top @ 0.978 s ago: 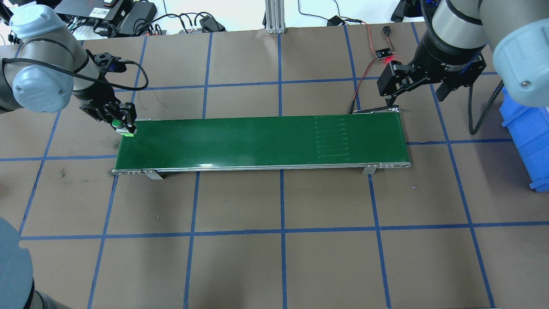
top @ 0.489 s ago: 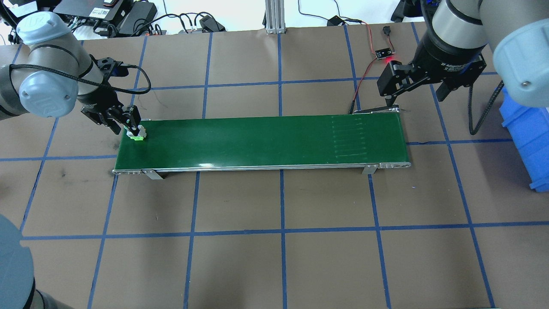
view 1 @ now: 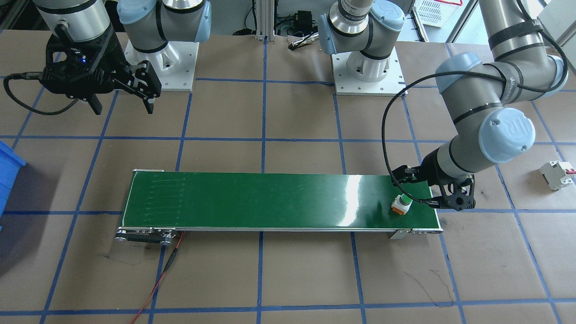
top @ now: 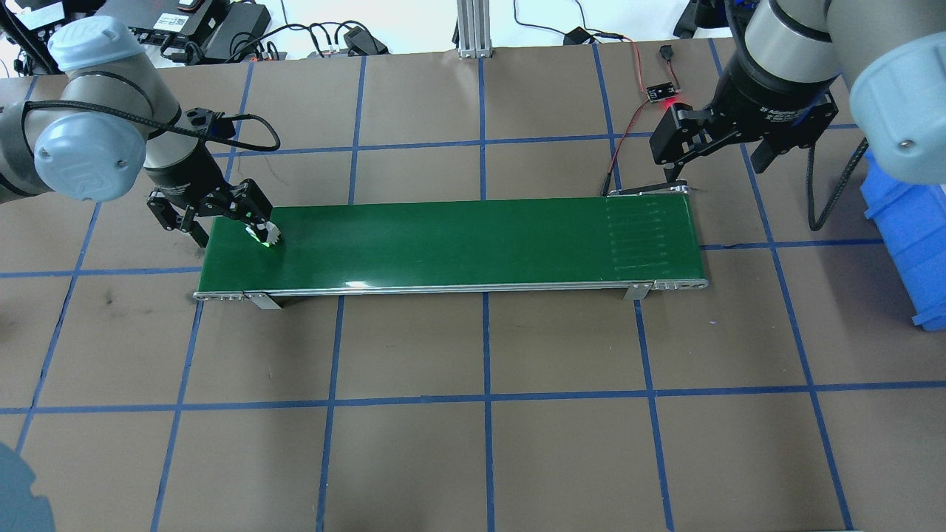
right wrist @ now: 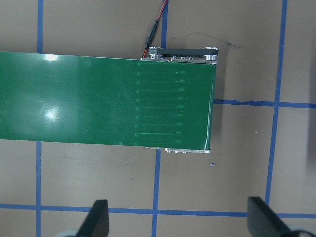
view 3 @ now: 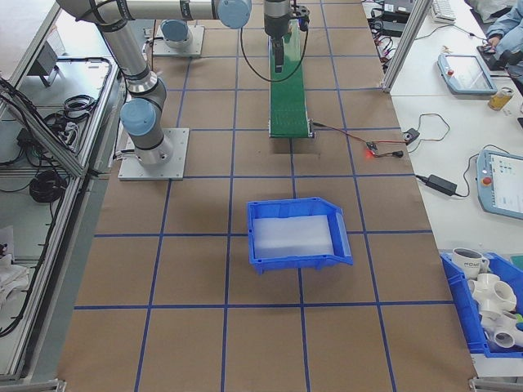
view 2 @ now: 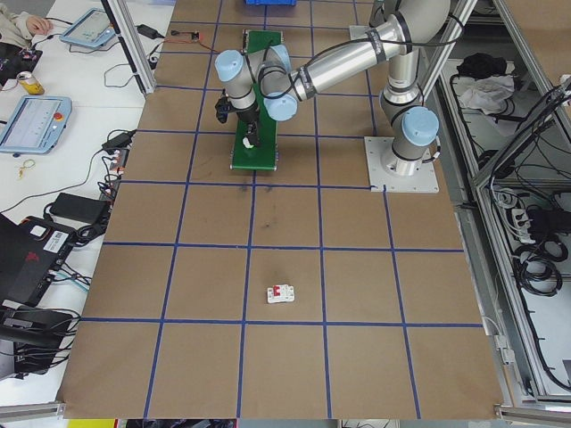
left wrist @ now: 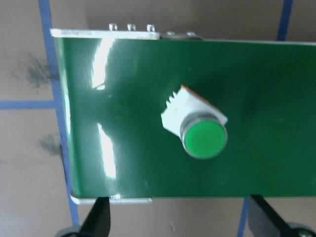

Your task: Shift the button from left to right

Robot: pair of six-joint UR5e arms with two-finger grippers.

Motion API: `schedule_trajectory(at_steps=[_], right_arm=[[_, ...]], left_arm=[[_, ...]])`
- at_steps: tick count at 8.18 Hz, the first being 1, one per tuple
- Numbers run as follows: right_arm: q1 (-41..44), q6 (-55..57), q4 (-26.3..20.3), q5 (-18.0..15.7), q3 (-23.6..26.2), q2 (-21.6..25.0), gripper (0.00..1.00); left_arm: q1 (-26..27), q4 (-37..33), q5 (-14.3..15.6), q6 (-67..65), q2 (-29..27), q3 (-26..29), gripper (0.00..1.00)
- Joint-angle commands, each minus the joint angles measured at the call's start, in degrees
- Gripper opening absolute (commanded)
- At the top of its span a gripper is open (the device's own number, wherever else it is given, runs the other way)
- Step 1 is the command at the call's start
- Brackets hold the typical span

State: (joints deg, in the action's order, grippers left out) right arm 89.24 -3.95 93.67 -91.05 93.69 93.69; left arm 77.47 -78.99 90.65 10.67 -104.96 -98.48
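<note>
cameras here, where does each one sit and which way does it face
Front-facing: across the table, facing the robot's bases; button on conveyor belt by left gripper.
Overhead: behind the robot, looking down; right gripper hovers.
Exterior left: table end, left arm near, circuit breaker in front.
Exterior right: opposite end, blue bin near.
Left wrist: straight down on the button; open fingertips.
Right wrist: down on the belt's bare end.
Front-facing and left wrist share the button.

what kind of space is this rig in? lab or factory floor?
Most likely a robotics lab cell, not a production line: a short green conveyor belt sits on a paper-covered table gridded with blue tape, teach pendants lie on side benches, and loose cables and power supplies line the table edge.
</note>
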Motion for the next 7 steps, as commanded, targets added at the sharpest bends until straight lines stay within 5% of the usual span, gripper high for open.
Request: schedule_trajectory(at_steps=[1, 5, 7], right_arm=[[0.15, -1.14, 0.03, 0.07, -0.26, -0.09, 1.00], [0.50, -0.10, 0.47, 0.34, -1.14, -4.71, 1.00], [0.94, 3.84, 2.21, 1.13, -0.52, -10.25, 1.00]], left_arm=[[4.70, -10.70, -0.13, -7.16, 8.25, 0.30, 1.00], [4.62, -28.82, 3.20, -13.39, 13.37, 17.23, 1.00], [5.06, -28.85, 3.40, -13.31, 14.78, 17.97, 1.00]])
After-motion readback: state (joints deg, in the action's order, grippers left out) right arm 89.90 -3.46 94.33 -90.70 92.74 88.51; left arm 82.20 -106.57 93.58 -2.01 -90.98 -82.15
